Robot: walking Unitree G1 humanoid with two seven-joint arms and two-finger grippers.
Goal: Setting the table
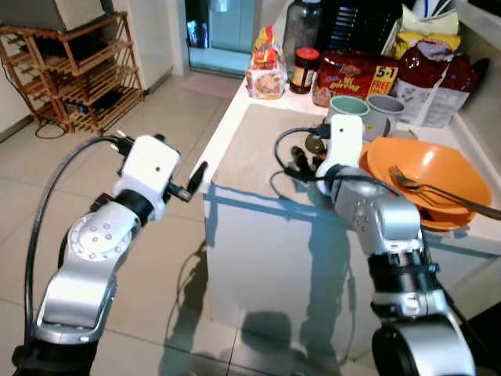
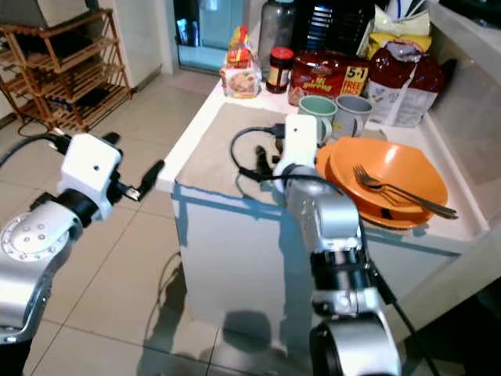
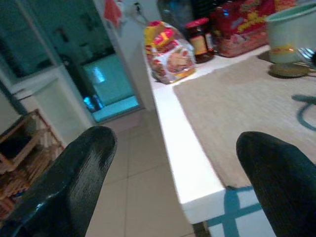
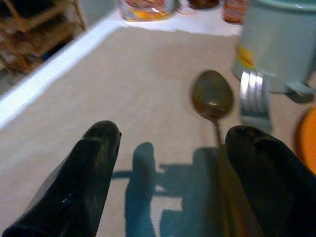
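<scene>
Jaws on both grippers are wide open and hold nothing. The right gripper point(image 4: 168, 173) hangs low over the beige woven placemat point(image 1: 258, 149) on the white tabletop point(image 1: 235, 98). A dark metal spoon point(image 4: 213, 98) and a silver fork point(image 4: 254, 96) lie side by side on the mat, just in front of its fingers, next to a pale green mug point(image 1: 348, 107). A grey mug point(image 1: 384, 108) stands beside that one. Near them sit two stacked orange bowls point(image 1: 427, 168) with another fork point(image 1: 438, 190) inside.

The left gripper point(image 3: 177, 187) waits off the tabletop's corner, above the floor.

I think the robot is busy laying out the cutlery. Next, the right gripper likely needs to dip a little and close on the spoon handle, or pull away.
</scene>
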